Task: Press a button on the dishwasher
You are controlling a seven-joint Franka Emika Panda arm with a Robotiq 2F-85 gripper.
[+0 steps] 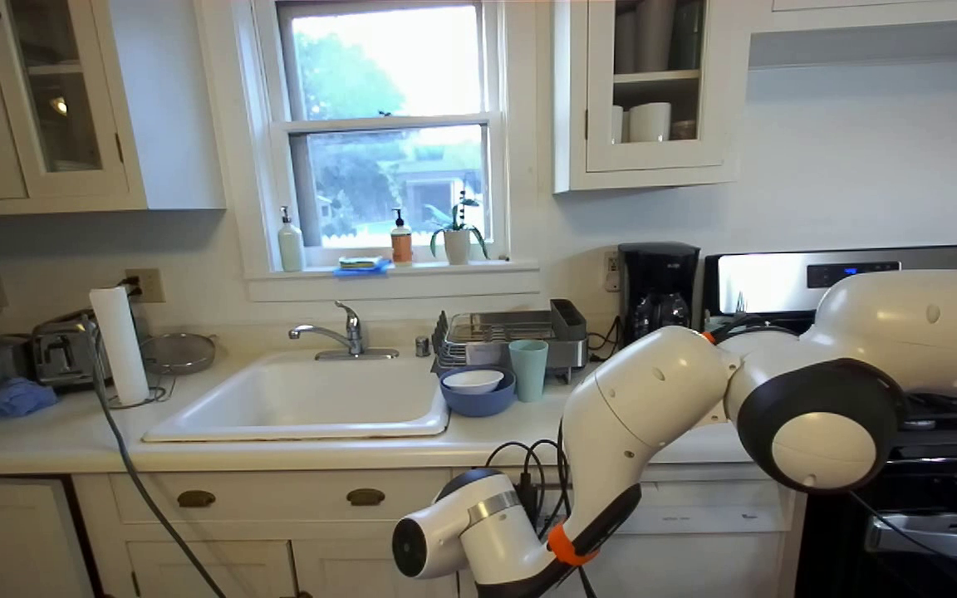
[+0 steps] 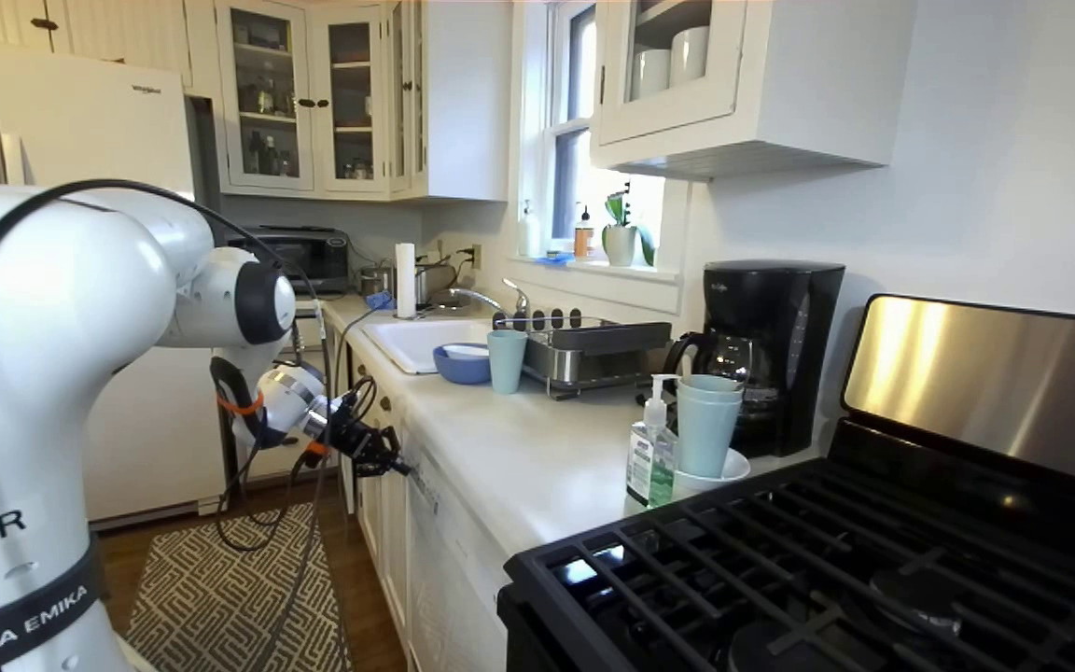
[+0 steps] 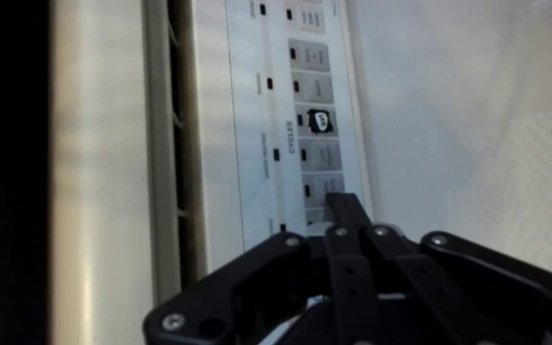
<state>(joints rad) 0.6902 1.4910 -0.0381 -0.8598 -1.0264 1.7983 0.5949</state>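
The white dishwasher shows in both exterior views (image 1: 694, 556) (image 2: 455, 579), and its front fills much of the wrist view (image 3: 429, 96). Its control strip (image 3: 252, 120) carries a column of grey buttons beside the word CYCLES. One button (image 3: 320, 120) bears a black sticker with a white mark. My gripper (image 3: 344, 196) is shut, its two fingertips together with nothing between them. The tips overlap a lower grey button (image 3: 318, 188); I cannot tell whether they touch it. In an exterior view the gripper (image 2: 402, 466) is at the dishwasher's upper front, just below the counter edge.
The counter (image 2: 463, 439) overhangs the dishwasher, and its edge (image 3: 98, 167) runs along the left of the wrist view. The black gas stove (image 2: 780, 579) stands beside the dishwasher. Drawers with dark pulls (image 1: 365, 497) are under the sink (image 1: 304, 399). Cables (image 2: 314, 523) hang from the arm.
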